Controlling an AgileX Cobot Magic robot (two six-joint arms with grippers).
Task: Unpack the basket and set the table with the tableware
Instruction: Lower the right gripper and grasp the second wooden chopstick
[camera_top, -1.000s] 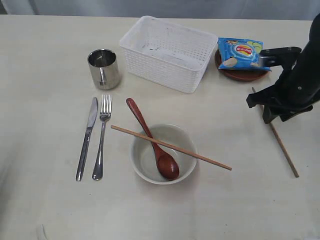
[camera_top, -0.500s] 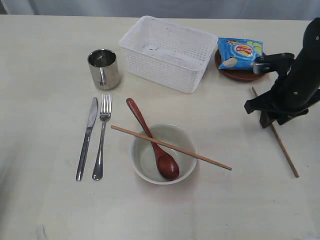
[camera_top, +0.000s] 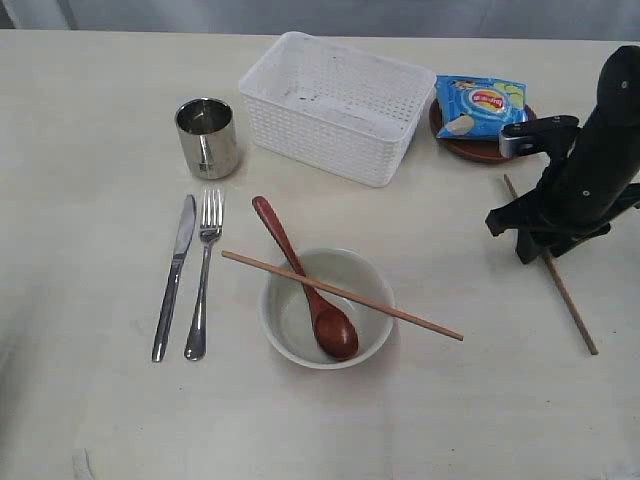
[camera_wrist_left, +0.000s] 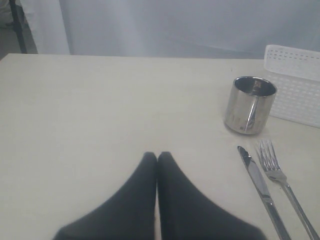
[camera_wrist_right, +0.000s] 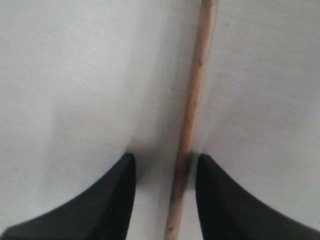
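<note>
On the table, my right gripper stands open, down over a wooden chopstick that lies at the right. In the right wrist view the chopstick runs between the two fingers of the right gripper, nearer one finger, with gaps on both sides. A second chopstick rests across the cream bowl, which holds the wooden spoon. Knife, fork and steel cup sit at the left. The white basket looks empty. My left gripper is shut, holding nothing.
A blue chip bag lies on the small brown plate right of the basket, just behind my right arm. The left wrist view shows the cup, knife and fork nearby.
My right gripper has settled lower over the chopstick. The chopstick and everything else have stayed put.
</note>
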